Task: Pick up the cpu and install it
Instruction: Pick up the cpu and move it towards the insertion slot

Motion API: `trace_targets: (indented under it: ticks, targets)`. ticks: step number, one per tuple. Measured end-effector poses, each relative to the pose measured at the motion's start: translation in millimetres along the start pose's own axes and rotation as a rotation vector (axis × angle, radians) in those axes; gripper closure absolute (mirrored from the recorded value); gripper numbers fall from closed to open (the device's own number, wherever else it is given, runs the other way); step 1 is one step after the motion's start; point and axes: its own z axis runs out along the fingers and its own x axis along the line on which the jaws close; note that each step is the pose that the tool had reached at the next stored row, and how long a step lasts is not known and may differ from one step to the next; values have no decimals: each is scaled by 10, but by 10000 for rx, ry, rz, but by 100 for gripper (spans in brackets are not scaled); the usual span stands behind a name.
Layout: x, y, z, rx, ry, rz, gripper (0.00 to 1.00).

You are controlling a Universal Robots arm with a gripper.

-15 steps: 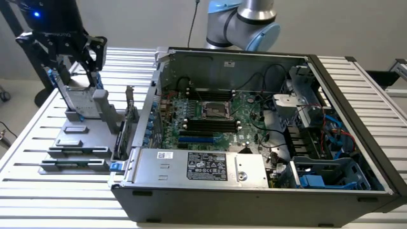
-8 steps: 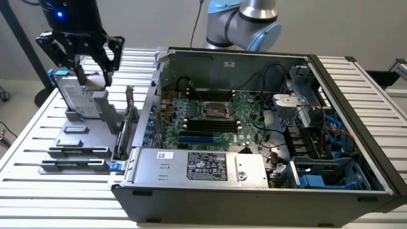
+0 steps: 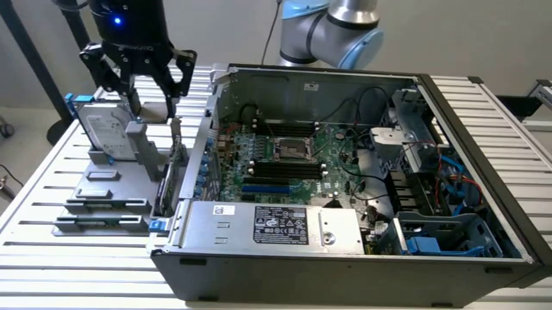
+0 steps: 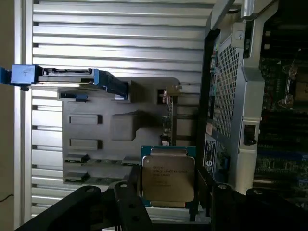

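cpu [image 4: 168, 179] in grip of hand [image 4: 167, 186]

Exterior view overlooks the case [image 3: 345, 274]; wrist view looks closely down beside it.

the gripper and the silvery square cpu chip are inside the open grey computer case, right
No: the gripper and the silvery square cpu chip are outside the open grey computer case, above the grey parts rack, as the exterior view shows.

A slatted pale metal tabletop [image 3: 35, 213] carries an open desktop computer case [image 3: 345, 278] and, just beside it toward the exterior view's left, a grey parts fixture [image 3: 108, 194].
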Motion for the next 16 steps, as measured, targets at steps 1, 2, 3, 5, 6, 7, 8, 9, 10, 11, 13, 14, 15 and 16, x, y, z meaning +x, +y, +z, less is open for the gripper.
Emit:
trace_targets:
  ticks: [1,2,3,5,6,7,8,9,10,11,13,14,15,16]
  targets:
    - [-45,-2,-3,0,1,0,45]
    - [-89,-3,-5,-1,0,1,45]
    - [-134,-5,-8,-1,0,1,45]
    - [-228,-9,-14,-1,1,0,45]
    - [-272,-10,-16,-3,0,1,45]
    - [-316,-12,-19,-5,0,1,45]
    - [-361,-14,-22,-7,0,0,45]
    - [-406,-16,-24,-9,-1,0,45]
    - [-454,-18,-27,-11,0,0,45]
    - [-498,-20,-31,-11,1,1,45]
    - [-587,-23,-35,-16,-1,-1,45]
    - [-636,-25,-39,-18,0,-1,45]
    - [-679,-27,-41,-20,0,0,45]
    - [-724,-28,-44,-21,0,-1,45]
